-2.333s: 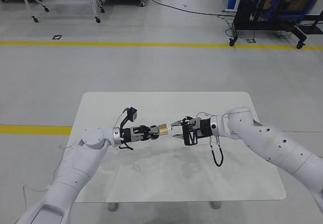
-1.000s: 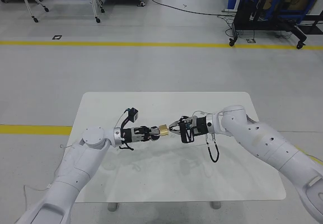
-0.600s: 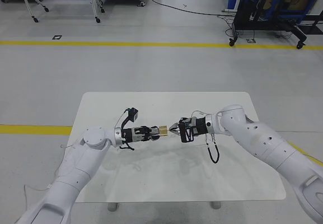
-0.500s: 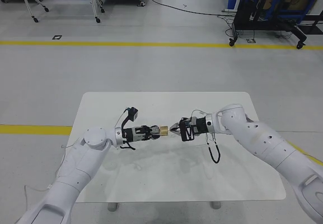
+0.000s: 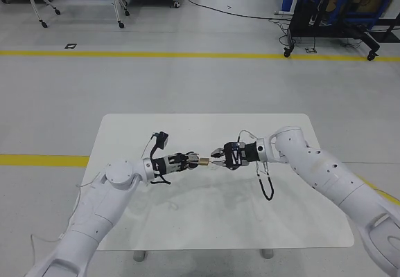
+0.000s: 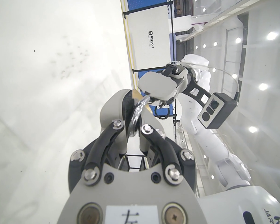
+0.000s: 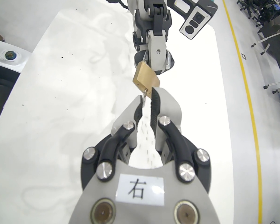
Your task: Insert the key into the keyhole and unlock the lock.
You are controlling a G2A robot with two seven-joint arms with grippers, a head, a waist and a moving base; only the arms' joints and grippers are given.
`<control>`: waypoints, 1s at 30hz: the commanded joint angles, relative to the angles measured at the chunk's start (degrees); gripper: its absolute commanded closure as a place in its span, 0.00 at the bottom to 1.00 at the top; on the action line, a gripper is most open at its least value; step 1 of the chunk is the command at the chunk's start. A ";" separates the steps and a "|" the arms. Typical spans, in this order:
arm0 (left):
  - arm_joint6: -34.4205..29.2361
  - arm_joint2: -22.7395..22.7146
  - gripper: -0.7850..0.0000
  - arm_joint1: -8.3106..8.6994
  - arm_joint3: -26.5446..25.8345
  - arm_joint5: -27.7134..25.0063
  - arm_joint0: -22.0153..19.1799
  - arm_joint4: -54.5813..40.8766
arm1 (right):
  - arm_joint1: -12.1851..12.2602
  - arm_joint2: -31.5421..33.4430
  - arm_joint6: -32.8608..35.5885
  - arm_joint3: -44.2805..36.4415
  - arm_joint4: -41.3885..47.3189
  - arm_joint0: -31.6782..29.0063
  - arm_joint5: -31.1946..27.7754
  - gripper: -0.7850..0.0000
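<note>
Your right gripper (image 7: 146,99) is open around the key (image 7: 144,97), which sits in the brass padlock (image 7: 145,76) just ahead; left gripper (image 6: 135,110) clamps the shackle (image 6: 140,104); keep the key square, then twist

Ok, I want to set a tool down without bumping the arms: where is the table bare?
The table is bare along its far edge, behind both arms, and across the wide near strip in front of them. The middle is crowded: the left gripper holds the padlock above it, and the right gripper is open around the key in the padlock's keyhole.
</note>
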 commanded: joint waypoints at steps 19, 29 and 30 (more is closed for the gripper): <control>17.00 16.60 1.00 -5.11 -0.18 17.36 -9.96 25.19 | 5.48 10.17 -14.96 -0.95 -2.26 -7.86 8.51 0.00; 17.34 21.39 0.00 -8.45 6.73 18.42 -13.57 28.08 | 5.48 10.17 -14.96 -0.95 -2.26 -7.86 8.51 0.00; 17.21 21.24 0.00 -8.51 7.01 18.35 -13.59 28.03 | 5.48 10.17 -14.96 -0.95 -2.26 -7.86 8.51 0.00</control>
